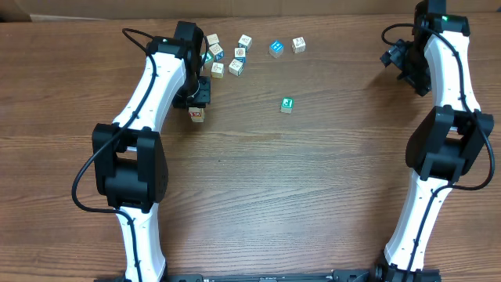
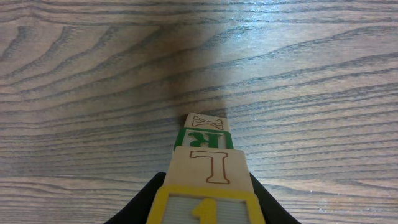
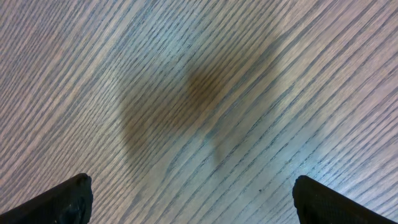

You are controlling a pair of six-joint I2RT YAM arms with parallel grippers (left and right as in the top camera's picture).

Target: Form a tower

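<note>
We see L tool (image 2: 206, 194) clenched on the tower (image 2: 208, 163) (at its yellow-framed cube (image 2: 205, 210)). R tool (image 3: 191, 198) hangs spread wide, upper right overhead.

Brown wood-grain tabletop (image 1: 297, 180) fills view; pale board strip (image 1: 235, 6) along far edge; even light, soft shadows.

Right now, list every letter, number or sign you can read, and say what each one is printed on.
"1", yellow, on the yellow-framed top cube of the tower.
"L", red outline, on the pale cube below it.
"K" or "R", green, cannot tell which, on the green-framed cube.
"X", on the lowest cube.
Prints on the loose cubes, overhead view: too small to read.
</note>
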